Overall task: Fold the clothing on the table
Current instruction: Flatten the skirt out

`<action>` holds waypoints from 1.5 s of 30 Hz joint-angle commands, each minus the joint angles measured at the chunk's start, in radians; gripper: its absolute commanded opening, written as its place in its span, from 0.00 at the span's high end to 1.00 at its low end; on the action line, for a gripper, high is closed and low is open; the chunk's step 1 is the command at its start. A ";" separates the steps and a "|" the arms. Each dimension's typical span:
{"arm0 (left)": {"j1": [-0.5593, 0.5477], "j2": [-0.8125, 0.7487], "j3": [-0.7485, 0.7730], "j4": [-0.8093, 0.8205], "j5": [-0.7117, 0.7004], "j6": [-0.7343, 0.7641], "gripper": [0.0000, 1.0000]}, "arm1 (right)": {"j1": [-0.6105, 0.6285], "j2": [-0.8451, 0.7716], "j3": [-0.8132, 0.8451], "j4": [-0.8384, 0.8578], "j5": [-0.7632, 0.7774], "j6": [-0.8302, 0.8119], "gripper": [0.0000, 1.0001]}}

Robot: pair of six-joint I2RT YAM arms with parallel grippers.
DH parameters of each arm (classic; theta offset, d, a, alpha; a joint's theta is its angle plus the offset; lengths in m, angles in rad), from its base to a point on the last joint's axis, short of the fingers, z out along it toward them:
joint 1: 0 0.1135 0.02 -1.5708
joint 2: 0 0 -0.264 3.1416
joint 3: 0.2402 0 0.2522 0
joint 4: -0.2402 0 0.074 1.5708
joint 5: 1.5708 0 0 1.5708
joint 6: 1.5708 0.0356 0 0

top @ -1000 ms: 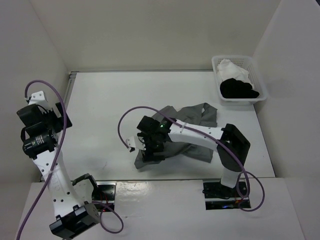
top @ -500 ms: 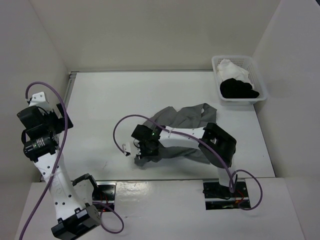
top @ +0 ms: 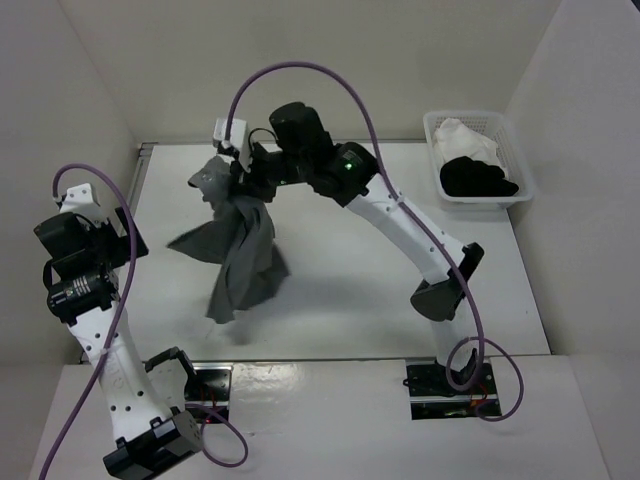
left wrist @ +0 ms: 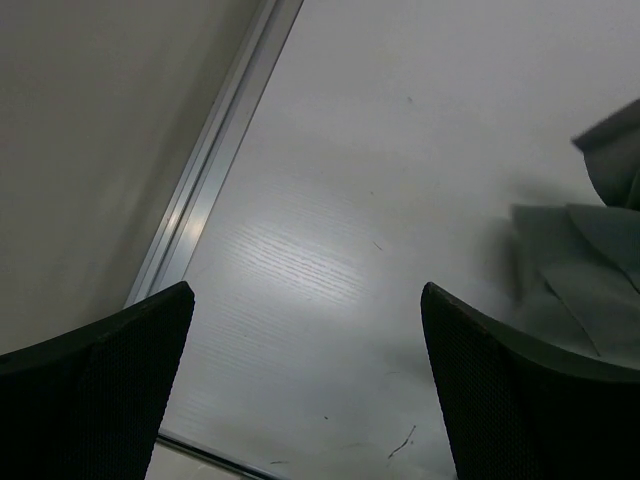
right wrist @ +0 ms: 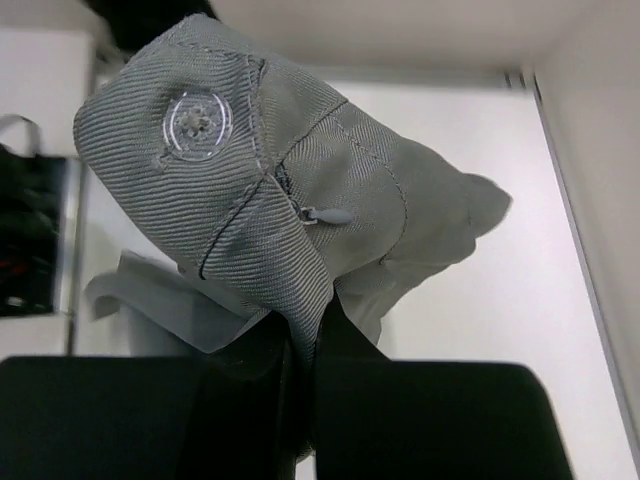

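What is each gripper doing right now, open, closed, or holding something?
Left gripper: open, holding nothing.
Right gripper: shut on the grey skirt, which hangs from it.

Top view: bright, even, diffuse light from overhead; white walls and worktop (top: 330,210) close to washed out. Sharp across the frame. Skirt (top: 245,250) throws a faint, soft shadow on the worktop beneath it.

Left wrist view: dim, grey. Glare streak along rail (left wrist: 190,220), pale sheen on the worktop beside it. Left pincer (left wrist: 305,300) fingers (left wrist: 100,390) near-black, soft-focus.

Right wrist view: skirt weave and button (right wrist: 200,118) crisp. Background blown bright and blurry. Right pincer (right wrist: 300,390) a black mass, no detail.
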State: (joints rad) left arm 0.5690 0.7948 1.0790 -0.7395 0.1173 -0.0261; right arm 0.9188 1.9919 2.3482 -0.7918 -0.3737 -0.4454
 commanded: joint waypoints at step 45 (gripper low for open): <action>-1.468 0.932 0.303 0.293 -0.615 -0.224 0.37 | -1.001 -0.458 -0.986 0.117 0.117 0.192 0.02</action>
State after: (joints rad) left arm -0.8497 1.6615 1.3670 -0.5083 -0.2665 -0.1059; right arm -0.0643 1.6032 1.3952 -0.6609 -0.2222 -0.2520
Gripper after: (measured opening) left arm 0.630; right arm 0.983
